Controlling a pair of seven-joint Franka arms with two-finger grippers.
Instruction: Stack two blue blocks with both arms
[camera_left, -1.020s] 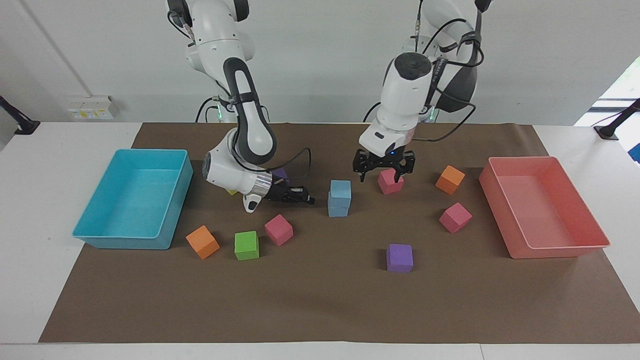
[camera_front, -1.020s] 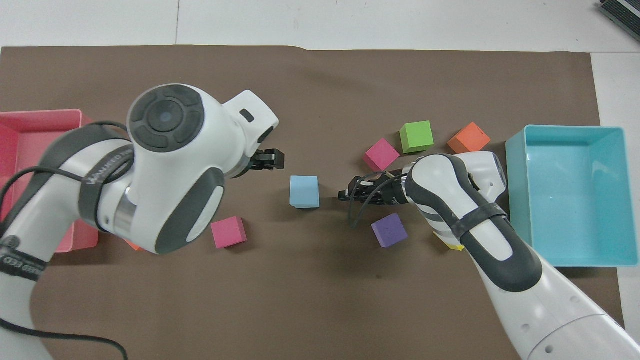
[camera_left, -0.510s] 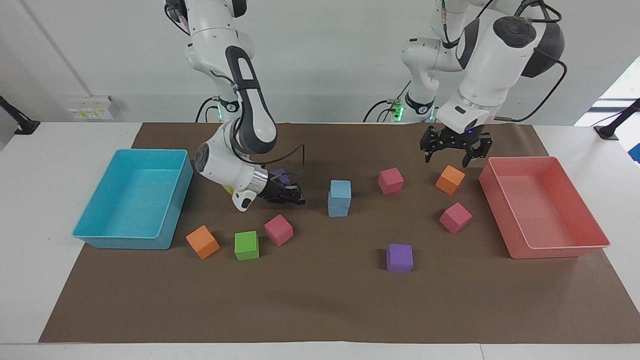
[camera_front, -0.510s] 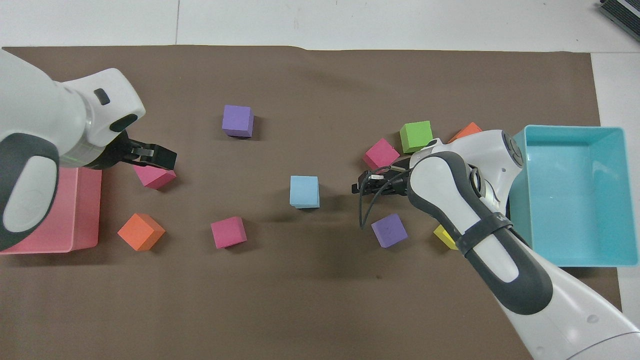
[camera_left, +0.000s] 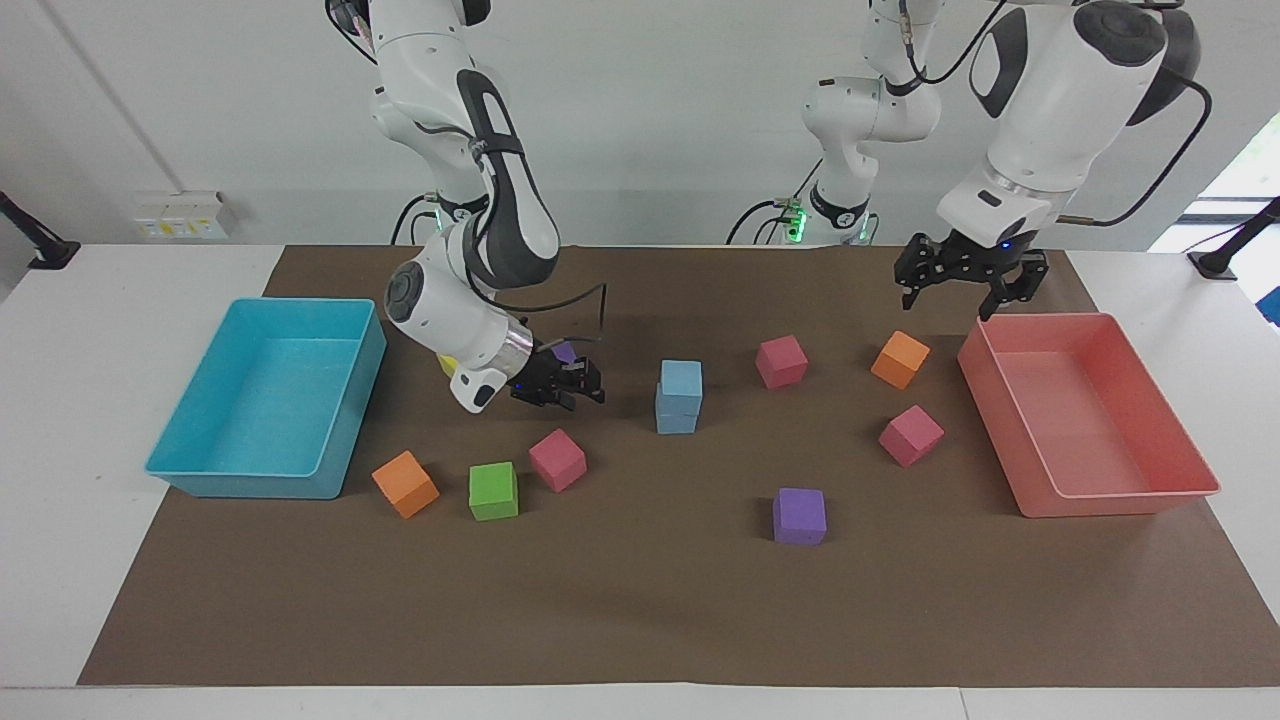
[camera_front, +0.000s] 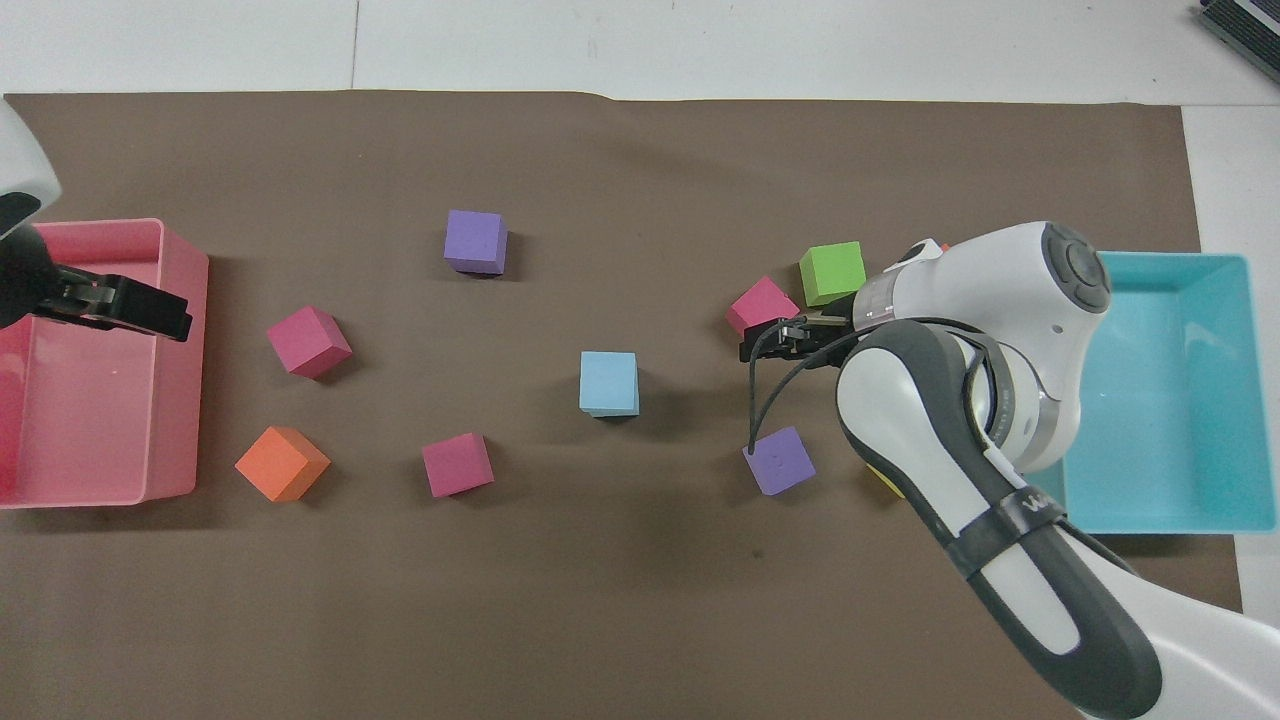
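- Brown mat (camera_left: 640, 620) covers white worktop (camera_left: 60, 400).
- Cyan tray (camera_left: 262, 412) at right arm's end; pink tray (camera_left: 1085, 415) at left arm's end.
- Loose cubes on mat: 2 orange (camera_left: 405, 484) (camera_left: 900, 359), 1 green (camera_left: 493, 491), 3 pink (camera_left: 557, 460) (camera_left: 781, 361) (camera_left: 911, 435), 2 purple (camera_left: 799, 516) (camera_front: 779, 461).
- Green cube sits btwn orange & pink ones, near cyan tray.

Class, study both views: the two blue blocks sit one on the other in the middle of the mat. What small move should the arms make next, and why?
Probably just pull both arms clear. The two blue blocks already stand stacked, nothing touching them. The right gripper hangs low beside the stack, empty; the left gripper is up over the pink tray's rim, open and empty.
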